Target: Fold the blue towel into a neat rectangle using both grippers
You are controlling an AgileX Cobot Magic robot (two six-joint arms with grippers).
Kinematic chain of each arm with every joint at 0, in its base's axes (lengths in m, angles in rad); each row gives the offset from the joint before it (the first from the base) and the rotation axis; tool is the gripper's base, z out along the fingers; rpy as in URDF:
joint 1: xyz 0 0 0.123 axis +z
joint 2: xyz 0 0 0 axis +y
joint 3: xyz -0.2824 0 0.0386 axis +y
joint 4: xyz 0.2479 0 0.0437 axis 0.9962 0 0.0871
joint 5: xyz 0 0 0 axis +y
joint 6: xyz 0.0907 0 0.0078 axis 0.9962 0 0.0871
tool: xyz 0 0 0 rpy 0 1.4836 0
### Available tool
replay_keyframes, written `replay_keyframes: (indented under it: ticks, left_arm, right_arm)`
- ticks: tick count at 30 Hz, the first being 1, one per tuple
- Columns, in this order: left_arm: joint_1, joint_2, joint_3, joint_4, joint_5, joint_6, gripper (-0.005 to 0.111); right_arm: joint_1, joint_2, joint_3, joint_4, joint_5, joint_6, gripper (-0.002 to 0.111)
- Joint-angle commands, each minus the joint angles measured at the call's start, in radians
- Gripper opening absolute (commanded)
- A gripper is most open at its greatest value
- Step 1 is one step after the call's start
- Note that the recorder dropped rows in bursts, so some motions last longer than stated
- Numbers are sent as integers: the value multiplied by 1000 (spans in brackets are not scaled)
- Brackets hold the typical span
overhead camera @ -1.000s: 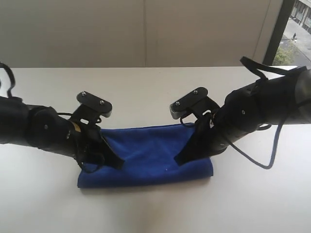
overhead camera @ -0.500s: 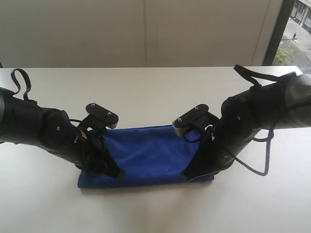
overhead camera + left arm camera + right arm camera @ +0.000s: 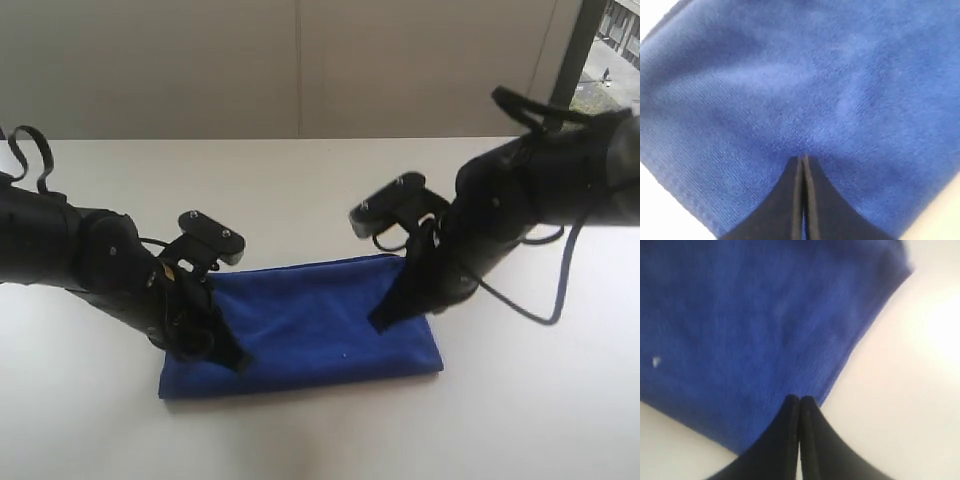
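Exterior and two wrist views. A deep royal-blue soft microfibre towel lies flat on the white table as a long strip, its long sides running left to right across the exterior view, between the two black arms. Its edges are roughly straight, and the right end is a little broader than the left.

The left tool points down at the strip's left end. In the left wrist view its two black fingers meet tip to tip with nothing visible between them, and the tips lie against the cloth. The right tool points down over the strip's right part. Its fingers are likewise pressed together and hold nothing. In the right wrist view the tips sit at the towel's edge, where blue cloth meets bare table; whether they touch the cloth cannot be told.

A small white speck shows on the cloth in the right wrist view. A black cable loops from the right arm above the table. Behind the table stands a pale wall.
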Motion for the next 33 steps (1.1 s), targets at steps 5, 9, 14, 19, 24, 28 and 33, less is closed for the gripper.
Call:
replay_keyframes:
  ticks: [5,9,14,19,24,28,33]
  left_arm:
    - [21,-52,-78,1,-72,2,0]
    - [68,14,-85,1,-91,2,0]
    - [125,71,-85,1,-92,2,0]
    - [159,84,-85,1,-95,8,0]
    - [166,86,-85,1,-97,25,0]
    - [166,86,-85,1,-89,51,0]
    - [170,86,-85,4,-71,81,0]
  right_arm:
    - [0,51,-171,-14,-20,5,0]
    - [-6,143,-200,-21,-49,5,0]
    - [-19,209,-200,-64,-85,7,0]
    - [-47,231,-200,-64,-114,7,0]
    - [-74,259,-200,-69,-119,7,0]
    - [-75,268,-200,-69,-133,-1,0]
    - [-75,268,-200,-71,-133,-1,0]
